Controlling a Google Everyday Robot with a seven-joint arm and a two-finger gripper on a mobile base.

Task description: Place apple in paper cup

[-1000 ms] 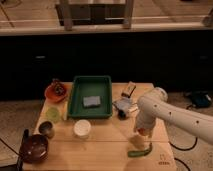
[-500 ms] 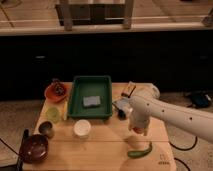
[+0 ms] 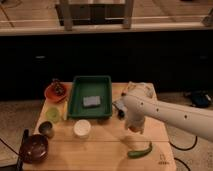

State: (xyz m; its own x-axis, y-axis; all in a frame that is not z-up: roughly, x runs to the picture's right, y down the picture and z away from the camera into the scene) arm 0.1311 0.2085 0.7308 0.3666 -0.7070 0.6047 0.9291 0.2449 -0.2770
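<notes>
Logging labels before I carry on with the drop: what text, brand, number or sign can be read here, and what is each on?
No text can be read.
Table: a small dark mark near its front right corner, too blurred to read.
Paper cup, green tray, green chili pepper: no print visible.
Gripper: shut, above the table right of the paper cup, no label visible; something orange shows at it, probably the apple.

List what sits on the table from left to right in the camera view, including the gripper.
Dark bowl → small dark metal cup → pale green cup → orange plate → paper cup → green tray → gripper, shut, above the table right of the paper cup → green chili pepper.
</notes>
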